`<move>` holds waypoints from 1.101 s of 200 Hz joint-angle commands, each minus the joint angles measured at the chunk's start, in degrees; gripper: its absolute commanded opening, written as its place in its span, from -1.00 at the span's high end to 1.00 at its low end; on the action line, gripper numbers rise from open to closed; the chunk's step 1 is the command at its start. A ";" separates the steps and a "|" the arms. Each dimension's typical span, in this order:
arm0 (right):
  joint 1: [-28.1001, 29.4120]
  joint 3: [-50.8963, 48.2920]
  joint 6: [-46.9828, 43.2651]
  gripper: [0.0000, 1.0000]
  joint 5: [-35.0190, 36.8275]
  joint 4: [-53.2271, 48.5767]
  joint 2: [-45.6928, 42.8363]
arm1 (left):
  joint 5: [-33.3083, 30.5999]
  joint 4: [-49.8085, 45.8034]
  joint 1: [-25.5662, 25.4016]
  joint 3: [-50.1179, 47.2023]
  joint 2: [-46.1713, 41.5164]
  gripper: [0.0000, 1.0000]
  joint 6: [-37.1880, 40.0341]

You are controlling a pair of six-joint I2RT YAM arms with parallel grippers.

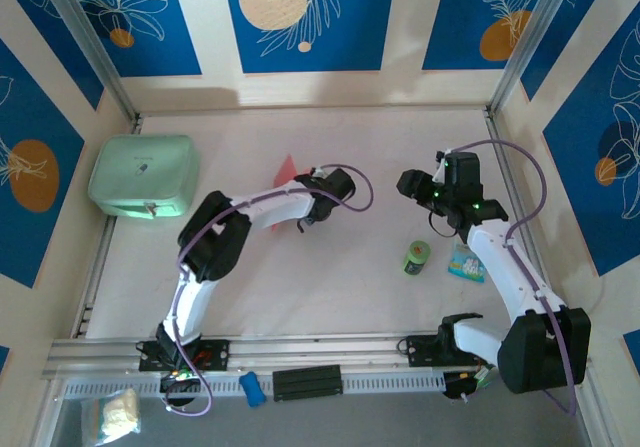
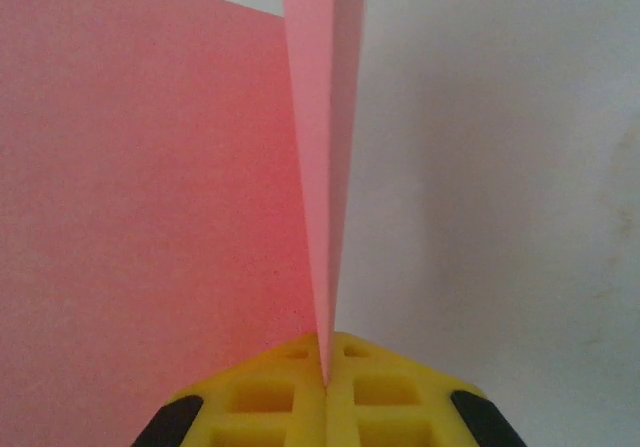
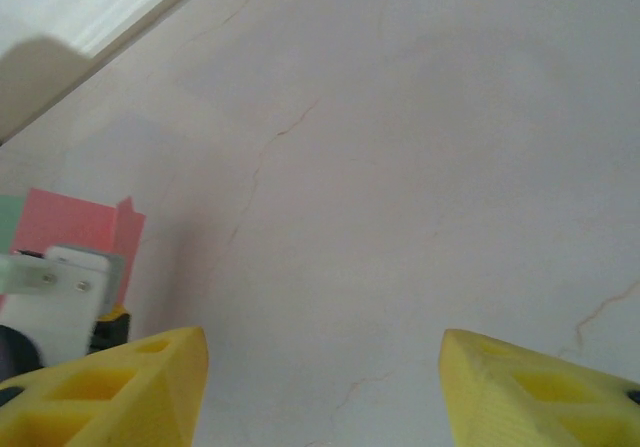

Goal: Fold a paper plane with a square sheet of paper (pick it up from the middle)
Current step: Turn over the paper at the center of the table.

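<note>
Overhead, a small pink triangle of the sheet [image 1: 287, 170] pokes out well to the right of the mint-green case [image 1: 142, 175] on the pale bench [image 1: 330, 287]. The rest of the sheet lies hidden under the left arm [image 1: 270, 210], whose wrist also makes the fingertips hard to pick out there.

The left wrist camera makes the grip plain. The left pincer [image 2: 325, 372] is pressed together on a raised fold of the sheet [image 2: 325, 167], with the paper's edge caught between its yellow fingers [image 2: 270, 397]. The fold rises as a narrow two-walled ridge and runs off the top of the picture. A broad pink panel beside it is cut off at the left and bottom edges, and whether it lies flat on the bench is hard to judge.

The right pincer [image 1: 408, 184] sits farther from the case than the sheet, apart from the paper. Its own camera shows it spread wide over bare bench, with yellow fingers [image 3: 120, 387] cropped at the lower corners. At that picture's left edge, a corner of the sheet [image 3: 70, 227] is partly covered by the left arm's grey-white wrist, beside a sliver of the case [image 3: 8, 222].

Overhead, a green can [image 1: 417, 258] and a small blue packet [image 1: 466, 264] stand farther still from the case.
</note>
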 commanded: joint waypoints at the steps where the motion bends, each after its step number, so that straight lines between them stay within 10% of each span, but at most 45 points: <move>1: -1.18 -0.63 1.20 -0.24 -1.00 -0.87 -1.58 | -1.85 -2.46 -1.39 2.25 3.33 0.84 0.23; 121: -2.33 -1.33 3.21 -0.24 -3.52 0.23 0.23 | 14.29 -3.45 -3.38 2.90 4.17 0.46 -10.24; 220: -2.63 -1.05 4.19 -0.23 -4.58 1.00 1.38 | 44.33 9.83 -4.17 -8.00 -11.99 0.36 -20.20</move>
